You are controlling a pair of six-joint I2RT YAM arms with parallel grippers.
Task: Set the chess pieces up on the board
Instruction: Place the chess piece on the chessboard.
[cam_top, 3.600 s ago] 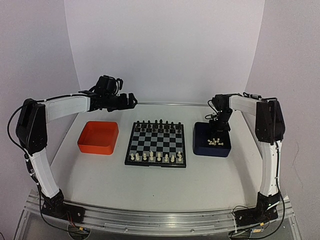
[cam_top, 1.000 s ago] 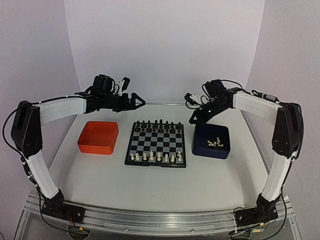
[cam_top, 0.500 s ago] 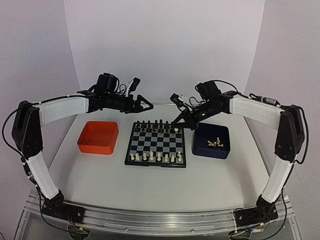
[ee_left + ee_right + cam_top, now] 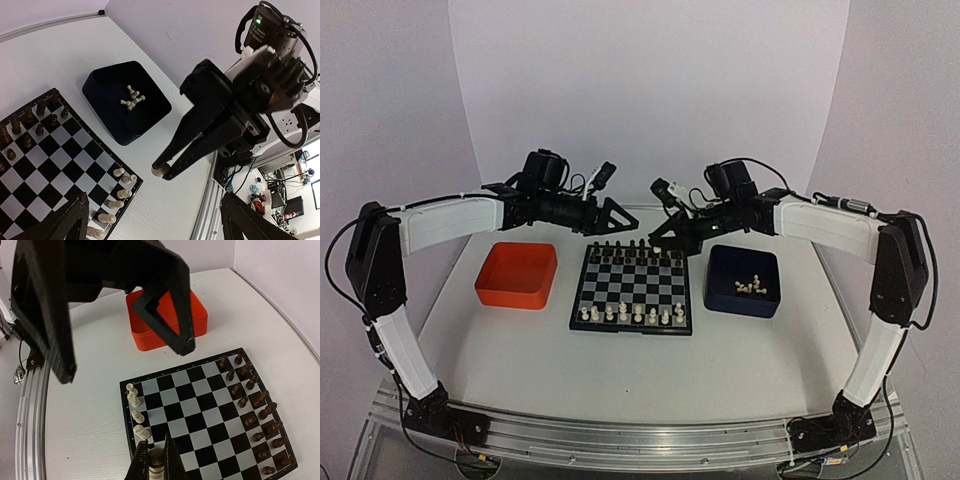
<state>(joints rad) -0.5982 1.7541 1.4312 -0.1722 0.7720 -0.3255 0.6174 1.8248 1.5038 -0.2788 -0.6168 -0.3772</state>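
The right gripper (image 4: pixel 656 241) has swung away from the dark blue tray (image 4: pixel 744 299), which sits at 3 o'clock of the board (image 4: pixel 632 286). It now hangs above the board's 12 o'clock edge, jaws clamped on one cream chess piece (image 4: pixel 160 171) pinched at the very fingertips. The left gripper (image 4: pixel 617 213) has come across from above the orange tray (image 4: pixel 516 291) at 9 o'clock to face it. Its jaws are apart, though a little narrower than a moment ago, and the piece is lined up with the gap, not yet inside it. This looks like a hand-over in mid-air, probably so the left arm can place the piece. A row of cream pieces (image 4: pixel 630 314) stands along the 6 o'clock edge and black figures (image 4: pixel 635 250) along 12 o'clock. A few loose cream pieces (image 4: pixel 750 285) wait in the blue tray, but the setup seems nearly done.
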